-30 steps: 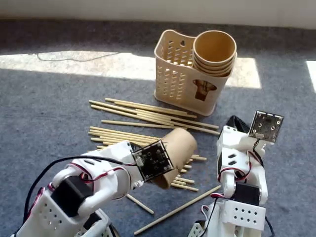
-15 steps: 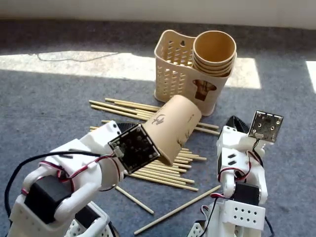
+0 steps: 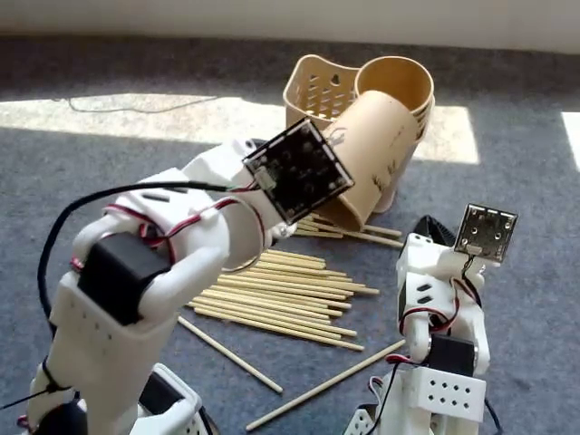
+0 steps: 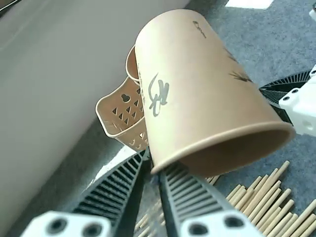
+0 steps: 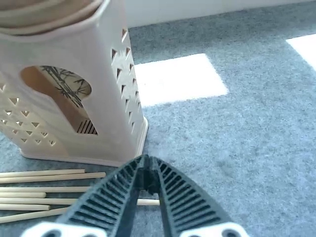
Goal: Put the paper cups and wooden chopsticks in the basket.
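Observation:
My left gripper (image 4: 155, 175) is shut on the rim of a tan paper cup (image 4: 197, 94), which it holds tilted in the air. In the high view that cup (image 3: 376, 154) hangs just in front of the cream basket (image 3: 313, 91), partly covering it. A stack of paper cups (image 3: 399, 82) stands in the basket's right side. Several wooden chopsticks (image 3: 281, 294) lie in a loose pile on the carpet below the left arm. My right gripper (image 5: 146, 173) is shut with nothing in it, low by the basket's (image 5: 69, 113) base.
Grey carpet covers the floor, with a sunlit strip (image 3: 136, 118) behind the basket. Two stray chopsticks (image 3: 322, 385) lie near the arm bases. A few chopsticks (image 5: 44, 190) lie beside the right gripper. The right arm's base (image 3: 444, 362) stands at the front right.
The left arm has lifted the paper cup off the chopstick pile and carried it up and back towards the basket. The right arm has not moved.

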Controlling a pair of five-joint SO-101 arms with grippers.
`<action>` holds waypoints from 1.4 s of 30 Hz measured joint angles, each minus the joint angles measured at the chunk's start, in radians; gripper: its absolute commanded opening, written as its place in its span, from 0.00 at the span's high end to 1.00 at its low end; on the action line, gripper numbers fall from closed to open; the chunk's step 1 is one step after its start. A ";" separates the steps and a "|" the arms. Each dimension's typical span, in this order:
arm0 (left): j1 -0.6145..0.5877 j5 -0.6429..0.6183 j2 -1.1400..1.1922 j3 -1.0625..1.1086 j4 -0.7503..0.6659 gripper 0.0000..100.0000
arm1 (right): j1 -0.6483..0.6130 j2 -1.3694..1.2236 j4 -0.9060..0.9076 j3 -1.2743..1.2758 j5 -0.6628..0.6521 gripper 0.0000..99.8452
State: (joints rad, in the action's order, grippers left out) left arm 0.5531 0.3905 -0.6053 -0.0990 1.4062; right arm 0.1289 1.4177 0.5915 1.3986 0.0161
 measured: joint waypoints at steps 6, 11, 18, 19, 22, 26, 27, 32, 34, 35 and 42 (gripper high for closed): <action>0.002 -0.058 0.218 -0.222 0.000 0.99 | 0.000 0.000 0.000 0.000 0.000 0.99; 0.002 -0.077 0.393 -0.402 0.000 0.99 | 0.000 0.000 0.000 0.000 0.000 0.99; 0.000 -0.078 0.588 -0.563 0.000 0.99 | 0.000 0.000 0.000 0.000 0.000 0.99; 0.000 -0.078 0.606 -0.580 0.000 0.99 | 0.000 0.000 0.000 0.000 0.000 0.99; -0.014 -0.078 0.646 -0.620 0.000 0.99 | 0.000 0.000 0.000 0.000 0.000 0.99; -0.051 -0.078 0.703 -0.655 0.000 0.99 | 0.000 0.000 0.000 0.000 0.000 0.99; -0.055 -0.078 0.715 -0.663 0.000 0.99 | 0.000 0.000 0.000 0.000 0.000 0.99; -0.071 -0.104 0.758 -0.674 0.000 0.99 | 0.000 0.000 0.000 0.000 0.000 0.99; -0.071 -0.109 0.760 -0.674 0.000 0.94 | 0.000 0.000 0.000 0.000 0.000 0.99; -0.071 -0.109 0.760 -0.674 0.000 0.91 | 0.000 0.000 0.000 0.000 0.000 0.99; -0.080 -0.198 0.760 -0.674 -0.003 0.83 | 0.000 0.000 0.000 0.000 0.000 0.99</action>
State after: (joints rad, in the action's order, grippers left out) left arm 0.4733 0.1926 0.1542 -0.7725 1.4032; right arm 0.1289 1.4177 0.5915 1.3986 0.0161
